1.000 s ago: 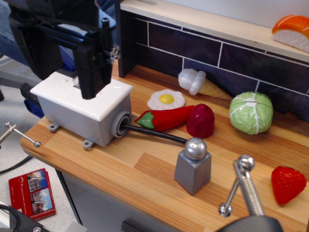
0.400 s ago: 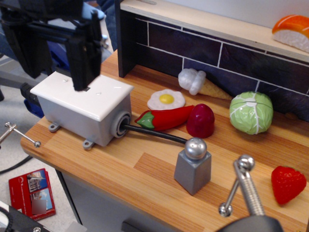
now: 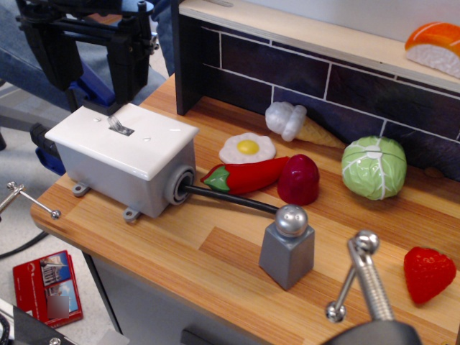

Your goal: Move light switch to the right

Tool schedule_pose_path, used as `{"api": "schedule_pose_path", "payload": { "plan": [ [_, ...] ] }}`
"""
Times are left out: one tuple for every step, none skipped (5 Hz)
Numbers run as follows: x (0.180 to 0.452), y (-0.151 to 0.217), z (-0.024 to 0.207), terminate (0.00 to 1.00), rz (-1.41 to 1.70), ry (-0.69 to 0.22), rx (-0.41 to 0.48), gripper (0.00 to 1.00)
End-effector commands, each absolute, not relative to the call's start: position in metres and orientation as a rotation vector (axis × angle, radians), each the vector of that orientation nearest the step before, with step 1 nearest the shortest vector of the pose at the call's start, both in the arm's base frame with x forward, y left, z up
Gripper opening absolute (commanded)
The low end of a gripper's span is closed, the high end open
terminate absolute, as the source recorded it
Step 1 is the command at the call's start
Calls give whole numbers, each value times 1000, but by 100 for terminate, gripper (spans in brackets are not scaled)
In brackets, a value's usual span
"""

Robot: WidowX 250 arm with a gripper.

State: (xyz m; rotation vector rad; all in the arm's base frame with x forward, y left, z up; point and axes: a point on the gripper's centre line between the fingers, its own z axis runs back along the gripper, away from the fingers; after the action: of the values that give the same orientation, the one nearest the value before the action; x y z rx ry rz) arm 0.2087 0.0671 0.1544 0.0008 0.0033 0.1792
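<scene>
Black two-pronged fingers (image 3: 90, 72) hang spread wide at upper left, gripping nothing — clear air between them. Just below and slightly right of the fingers, the small grey-white toggle light switch (image 3: 119, 126) pokes from a white rectangular faceplate (image 3: 122, 136) on a grey box (image 3: 118, 177), untouched. A black cable (image 3: 230, 201) runs right from the box over the wooden bench (image 3: 215, 259). Further right — a grey shaker with silver ball top (image 3: 287, 248).

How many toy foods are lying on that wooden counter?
At least 5: fried egg, chili pepper, ice cream cone, cabbage, strawberry. The dark red piece is unclear; sushi sits on the shelf.
</scene>
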Motion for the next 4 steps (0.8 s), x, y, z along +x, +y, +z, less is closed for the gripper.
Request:
{"api": "schedule_pose_path", "payload": {
  "plan": [
    [241,95,148,0,196,-27,15,100],
    [246,103,139,0,177,-26,11,100],
    [246,110,133,0,131,-40,21,100],
    [248,117,123,0,103,-28,31,100]
  ]
}}
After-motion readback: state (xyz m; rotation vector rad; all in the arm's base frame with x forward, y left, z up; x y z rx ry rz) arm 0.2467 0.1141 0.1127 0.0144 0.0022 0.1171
